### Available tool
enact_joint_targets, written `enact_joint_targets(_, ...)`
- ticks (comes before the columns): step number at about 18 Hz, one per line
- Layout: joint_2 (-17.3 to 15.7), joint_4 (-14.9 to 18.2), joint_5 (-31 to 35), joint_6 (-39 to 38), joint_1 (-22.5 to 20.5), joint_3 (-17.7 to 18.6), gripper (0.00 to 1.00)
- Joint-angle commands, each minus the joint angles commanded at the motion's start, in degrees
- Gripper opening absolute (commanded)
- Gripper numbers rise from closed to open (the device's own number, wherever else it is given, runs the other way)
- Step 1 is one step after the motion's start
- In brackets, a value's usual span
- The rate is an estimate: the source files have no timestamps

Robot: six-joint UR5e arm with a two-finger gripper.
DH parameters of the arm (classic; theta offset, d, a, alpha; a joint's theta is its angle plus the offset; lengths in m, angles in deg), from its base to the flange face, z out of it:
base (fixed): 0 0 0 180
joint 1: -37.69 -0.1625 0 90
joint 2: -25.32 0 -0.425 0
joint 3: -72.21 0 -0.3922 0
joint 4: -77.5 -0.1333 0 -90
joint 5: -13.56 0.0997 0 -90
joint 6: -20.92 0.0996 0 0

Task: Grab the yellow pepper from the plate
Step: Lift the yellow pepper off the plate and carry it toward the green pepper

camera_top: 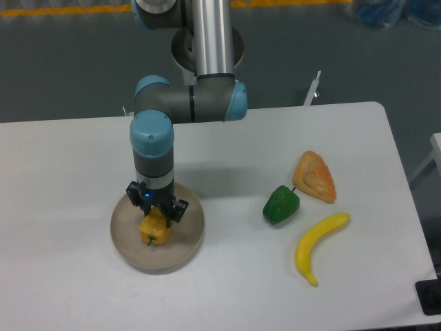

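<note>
The single view looks down on the table [62, 179] from above. Counted: one arm [207, 48], one gripper [156, 215], one plate [186, 243], two peppers (one yellow, one green), one banana, one orange wedge.

The yellow pepper [156, 231] sits on the plate, a little toward 9 o'clock of its middle. The gripper comes straight down on it from 12 o'clock, and the dark fingers [178, 209] stand at either side of the pepper's top. Whether they press on it or stand just clear cannot be told from here.

From the plate, the other three things lie toward 3 o'clock, well apart from it. The green pepper [281, 205] is nearest; the wedge [315, 177] is at its 1 o'clock, close by; the banana [315, 245] curves at its 5 o'clock.

The table is white and smooth with rounded corners. Beyond it, at 12 o'clock, is a dark grey floor [69, 62] with a yellow line [69, 9] along the top edge, and a blue bundle [393, 12] at the upper right corner.
</note>
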Motion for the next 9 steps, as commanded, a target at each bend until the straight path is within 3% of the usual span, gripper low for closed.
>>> enact_joint_targets(3,-1.8,0.3,0.1,1.5,-0.7,-0.9,0.41)
enact_joint_targets(9,-8.7,1.1,3.5,14.5,-9.4,-0.9,0.42)
